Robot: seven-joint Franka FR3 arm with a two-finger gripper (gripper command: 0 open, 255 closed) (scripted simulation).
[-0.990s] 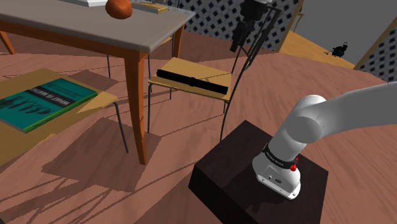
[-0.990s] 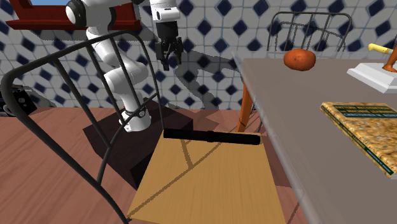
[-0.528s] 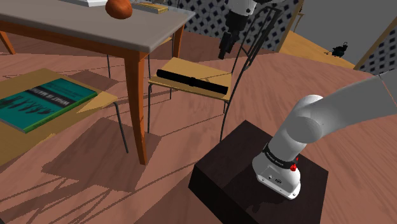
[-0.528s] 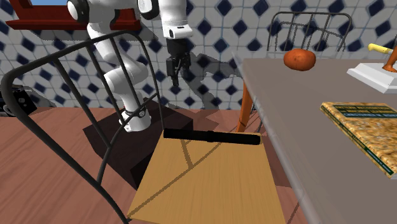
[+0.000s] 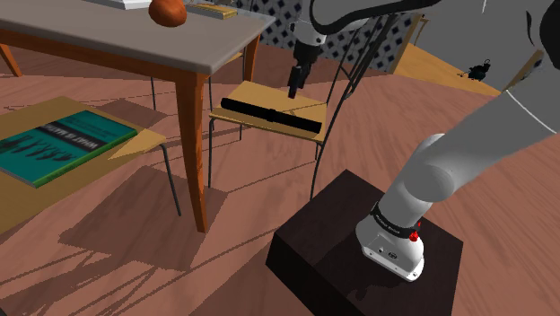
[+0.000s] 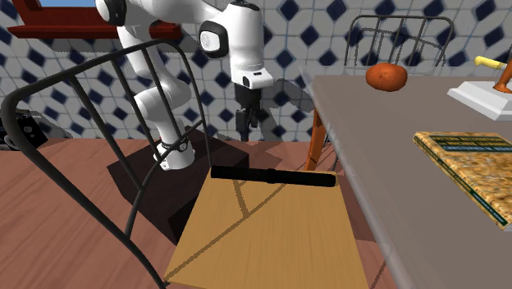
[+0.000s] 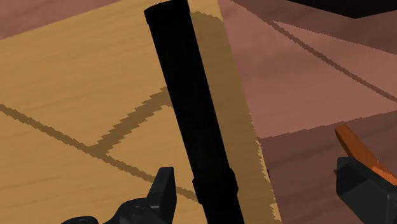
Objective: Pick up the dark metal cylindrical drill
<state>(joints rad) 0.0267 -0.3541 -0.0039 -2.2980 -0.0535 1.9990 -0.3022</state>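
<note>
Two black fingers (image 7: 162, 191) stand apart, so the tool (image 6: 245, 135) is open and holds nothing. I read the second exterior view from its left. The chair's thin wire back (image 6: 11, 111) arcs well off to one side of the tool. Next, the dark box stand (image 6: 139, 185) sits behind and below the tool. Directly under the tool, not touching it, the drill (image 6: 273, 176) lies flat across the chair's pale wood-grain seat (image 6: 262, 246). It is a long, smooth, plain black cylinder with a step in its width. On the tool's far side the counter (image 6: 369, 139), a grey slab on orange-brown legs, comes close to the drill's end. A rounded orange-brown lump (image 6: 386, 75) and a mottled book (image 6: 472, 168) lie on the counter, well apart from the tool.
</note>
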